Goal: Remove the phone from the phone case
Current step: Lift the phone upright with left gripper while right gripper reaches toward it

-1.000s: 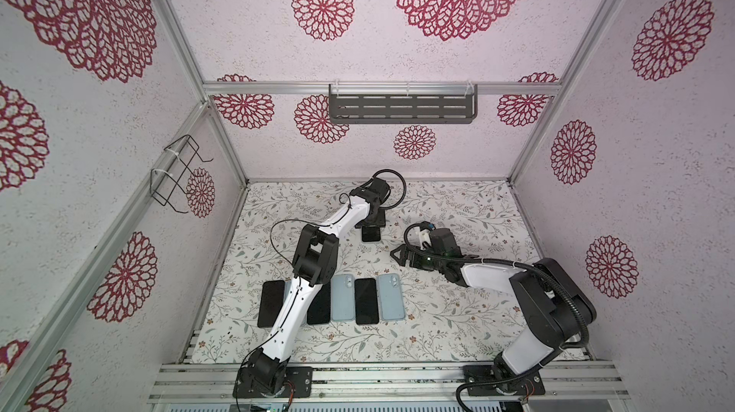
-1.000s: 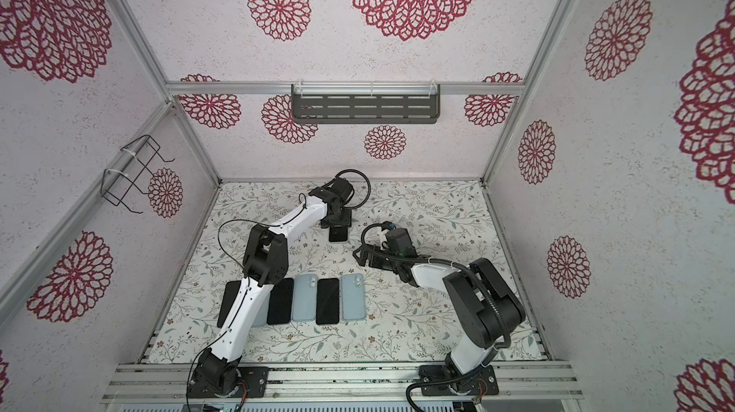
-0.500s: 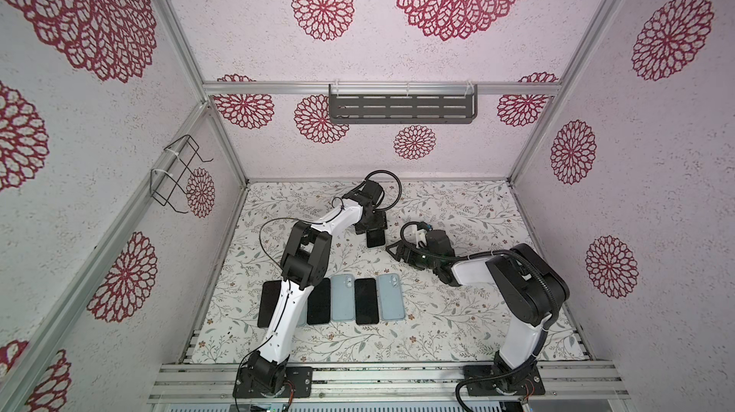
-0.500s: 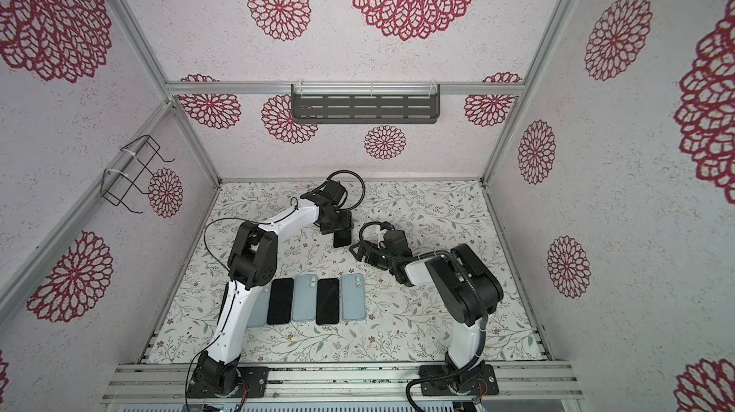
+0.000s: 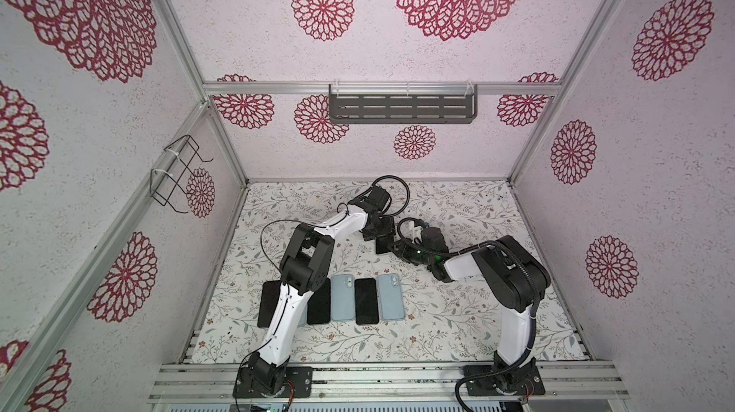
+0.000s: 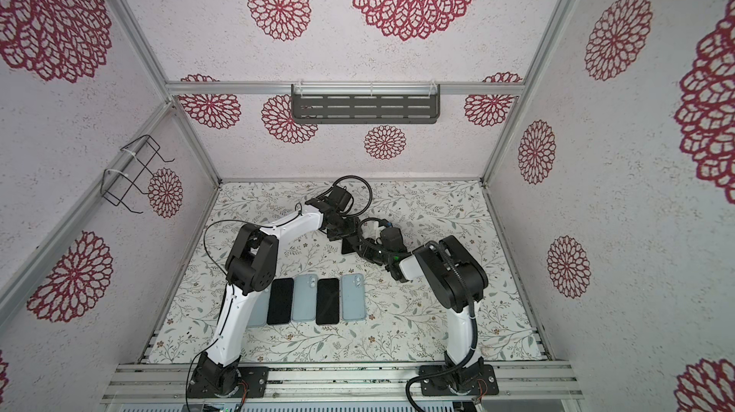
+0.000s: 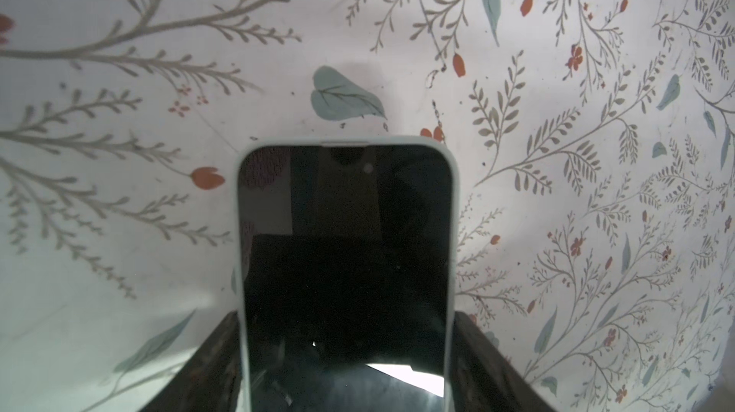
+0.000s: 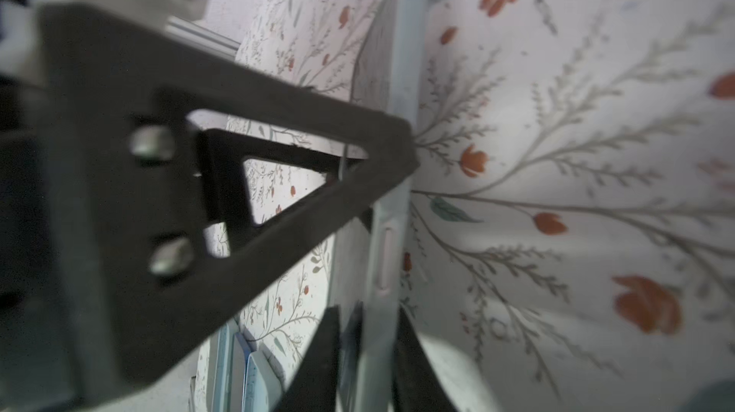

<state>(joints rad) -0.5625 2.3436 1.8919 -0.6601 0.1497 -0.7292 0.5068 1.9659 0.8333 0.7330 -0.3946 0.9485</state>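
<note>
Both arms are on the same thing here, out in the middle of the worktop (image 5: 469,310), a touch toward its far edge. The left end effector (image 7: 344,322) is clamped across the width of the phone case (image 7: 452,231), one finger on each long side, jaws wide because the case is wide. That leaves the dark screen of the phone (image 7: 346,255) facing the wrist camera and one short end sticking out free. I'd call it a passing hold, about to let go to the other arm. The phone sits fully inside its pale rim, with no gap showing yet.

Now the right end effector (image 8: 368,330). Its two fingers are closed in on the thin edge of the case, one on the screen side and one on the back, just along from the side button (image 8: 385,259). One of the left fingers (image 8: 258,191) crosses that same edge close by. Pinching the thickness like that looks like a bid to take the case over as the other arm lets go. This blurred close-up doesn't show whether it has only the lip or case and phone together. I also can't tell whether the phone is lifted or resting on the worktop.

Toward the near edge, a row of dark phones (image 5: 366,302) and pale blue backs (image 5: 390,297) lies well apart, out of the arms' way.
</note>
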